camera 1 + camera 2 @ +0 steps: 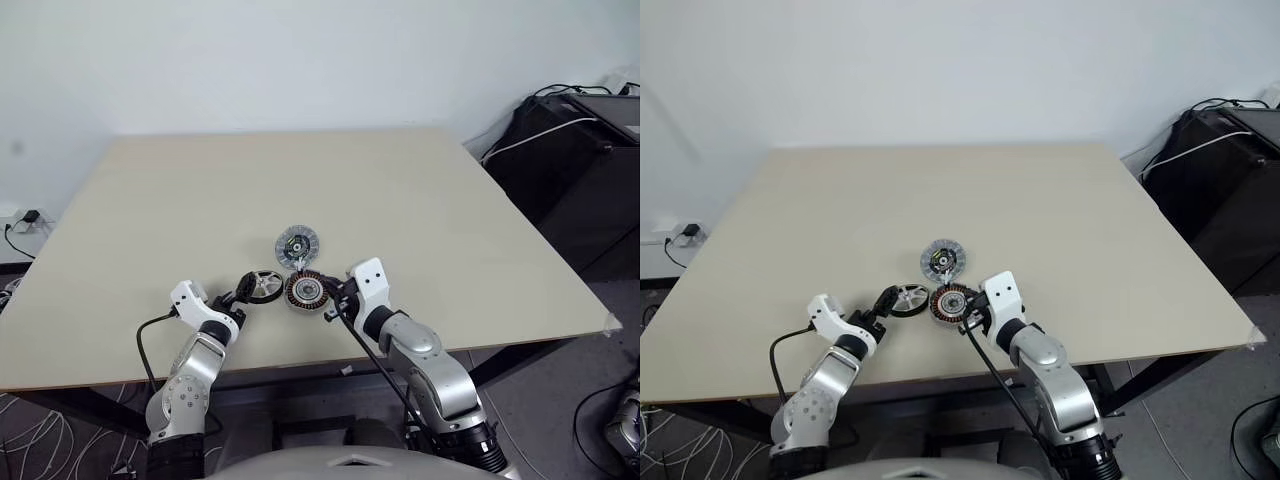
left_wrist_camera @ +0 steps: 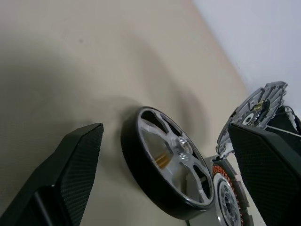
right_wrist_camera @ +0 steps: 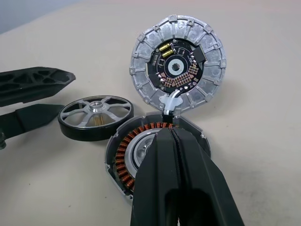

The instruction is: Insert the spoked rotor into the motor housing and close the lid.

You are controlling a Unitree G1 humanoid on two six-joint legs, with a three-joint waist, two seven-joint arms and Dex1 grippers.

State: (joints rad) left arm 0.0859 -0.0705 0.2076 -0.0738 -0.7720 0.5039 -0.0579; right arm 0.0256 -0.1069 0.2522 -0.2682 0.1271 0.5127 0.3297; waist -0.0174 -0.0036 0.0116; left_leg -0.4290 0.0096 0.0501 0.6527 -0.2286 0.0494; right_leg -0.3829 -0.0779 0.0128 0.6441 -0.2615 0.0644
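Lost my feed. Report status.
Left gripper open, fingers either side of the rotor, not closed. Right gripper shut over the housing. Lid lies open beyond. Nothing in the way.

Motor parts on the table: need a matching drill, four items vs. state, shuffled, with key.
Column one:
1. spoked rotor
2. motor housing
3. lid
4. right pincer

Column two:
A. shut, over the copper windings
B. open, circuit-board face showing
C. lying flat between the open left pincer's fingers
D. uncovered, silver centre empty

Pairs: 1-C, 2-D, 3-B, 4-A
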